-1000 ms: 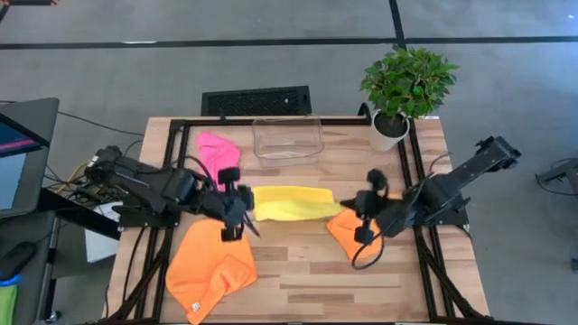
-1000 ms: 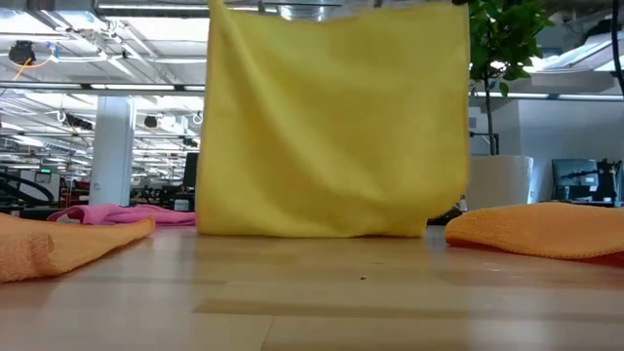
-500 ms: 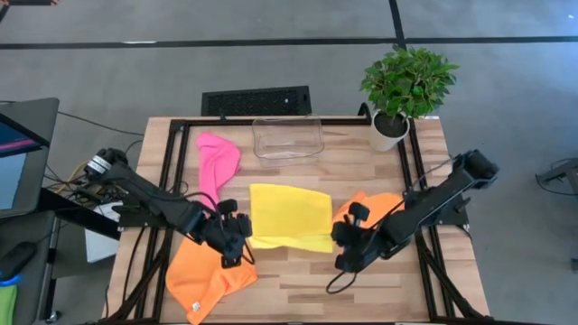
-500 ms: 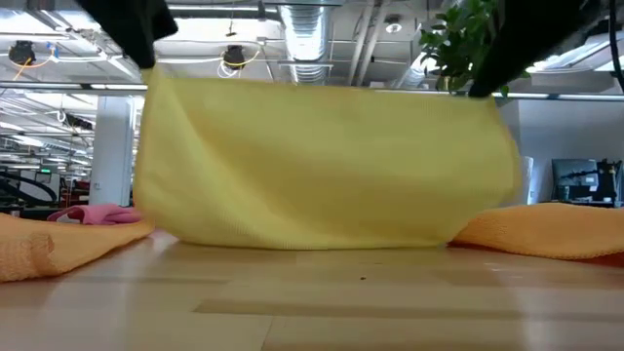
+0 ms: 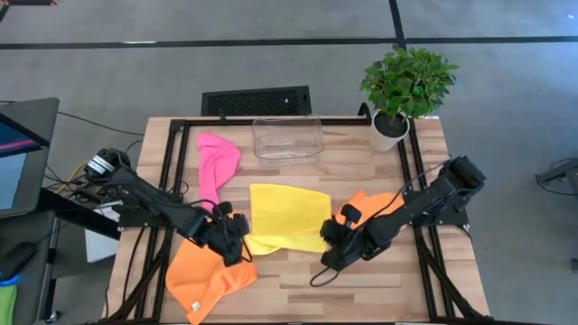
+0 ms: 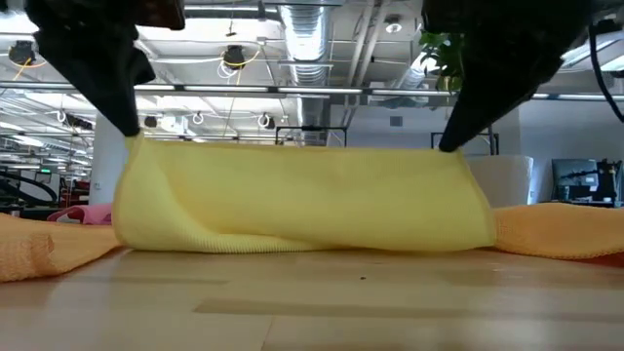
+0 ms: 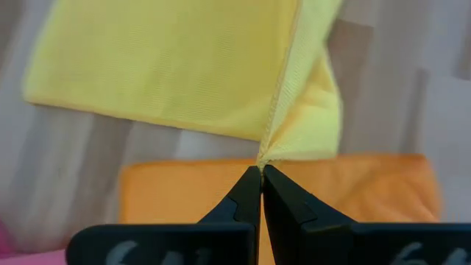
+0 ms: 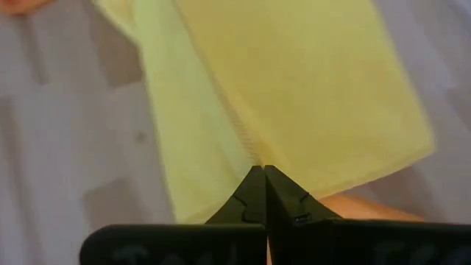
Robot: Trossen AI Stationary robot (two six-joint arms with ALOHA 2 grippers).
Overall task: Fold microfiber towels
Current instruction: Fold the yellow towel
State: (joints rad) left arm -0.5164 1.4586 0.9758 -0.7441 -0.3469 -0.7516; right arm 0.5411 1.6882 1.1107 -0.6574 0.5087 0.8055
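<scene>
The yellow towel (image 5: 287, 215) (image 6: 292, 200) lies spread in the middle of the table, with its near edge raised a little between my two grippers. My left gripper (image 5: 244, 246) is shut on its near left corner. My right gripper (image 5: 325, 239) is shut on its near right corner. A hot pink towel (image 5: 218, 162) lies crumpled at the far left. One orange towel (image 5: 206, 275) lies at the near left under my left arm. The other orange towel (image 5: 368, 209) lies at the right, partly under my right arm. My left gripper pinches the yellow towel's near left corner (image 7: 266, 151) between its two fingertips, slanting down from above and from the table's left (image 6: 132, 138). The corner is lifted a little and the cloth beyond it lies on the table. My right gripper pinches the near right corner (image 8: 252, 156) between its fingertips, slanting down from above and from the table's right (image 6: 450, 146). The corner is held about a hand's width above the table. The near edge runs nearly straight between the two holds.
A clear plastic bin (image 5: 287, 137) stands at the far edge in the middle. A potted plant (image 5: 405, 86) stands at the far right corner. Bare wood (image 5: 298, 284) shows along the near edge between the arms.
Both grippers have gone down and toward the table's near edge, staying shut on the yellow towel's corners. The towel hung upright below them before. It is now laid out flat on the table, with only its near edge still raised.
</scene>
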